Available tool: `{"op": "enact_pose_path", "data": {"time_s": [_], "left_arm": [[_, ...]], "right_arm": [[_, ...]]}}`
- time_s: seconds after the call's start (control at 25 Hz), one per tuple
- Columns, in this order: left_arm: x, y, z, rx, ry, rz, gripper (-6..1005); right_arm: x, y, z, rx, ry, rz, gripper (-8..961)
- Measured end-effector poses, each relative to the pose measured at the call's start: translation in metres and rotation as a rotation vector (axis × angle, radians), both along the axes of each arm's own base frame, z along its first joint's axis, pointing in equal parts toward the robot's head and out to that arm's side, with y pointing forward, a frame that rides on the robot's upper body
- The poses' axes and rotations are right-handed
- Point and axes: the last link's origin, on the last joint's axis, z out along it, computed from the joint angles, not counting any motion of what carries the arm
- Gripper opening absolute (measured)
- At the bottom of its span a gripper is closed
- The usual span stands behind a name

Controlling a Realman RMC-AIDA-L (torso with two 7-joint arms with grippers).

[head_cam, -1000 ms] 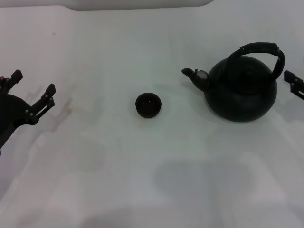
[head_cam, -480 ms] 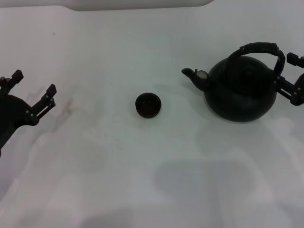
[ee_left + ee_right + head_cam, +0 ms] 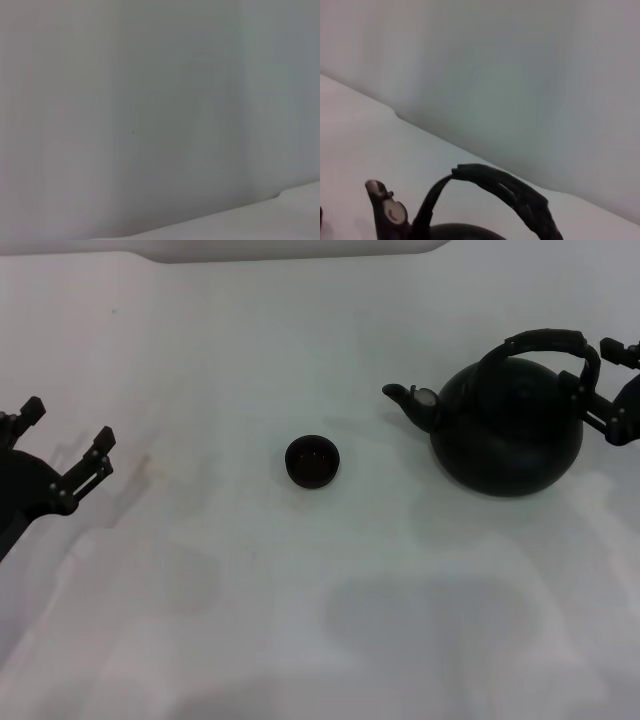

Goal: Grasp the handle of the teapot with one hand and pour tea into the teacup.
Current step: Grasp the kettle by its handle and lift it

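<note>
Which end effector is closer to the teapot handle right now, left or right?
Right. The right end effector sits open just beside the handle at its far-right end; the left end effector waits open across the table, beyond the teacup.

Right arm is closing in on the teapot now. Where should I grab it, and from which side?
Take the handle at the right side of its arch, coming in from the right gripper's side, away from the spout. The teapot stands upright, its hoop clear above the body, so open fingers can likely straddle the bar. Its spout points toward the teacup.
</note>
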Motion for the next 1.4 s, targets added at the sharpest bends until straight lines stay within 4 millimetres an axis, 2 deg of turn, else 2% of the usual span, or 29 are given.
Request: {"op": "enact_pose_path", "data": {"time_s": [0.52,1.16,1.4], "left_arm": [[0.002,0.000,0.000,0.001,-0.004,-0.011,877],[0.001,0.000,0.001,0.004,-0.004,-0.006,877],[0.001,0.000,0.001,0.005,-0.004,-0.005,876]], "right_arm": [[0.011,-0.004,-0.002,0.024,-0.035,-0.043,498],[0.006,0.000,-0.006,0.031,-0.062,-0.012,495],[0.001,0.004,-0.005,0.042,-0.040,-0.005,402]]}}
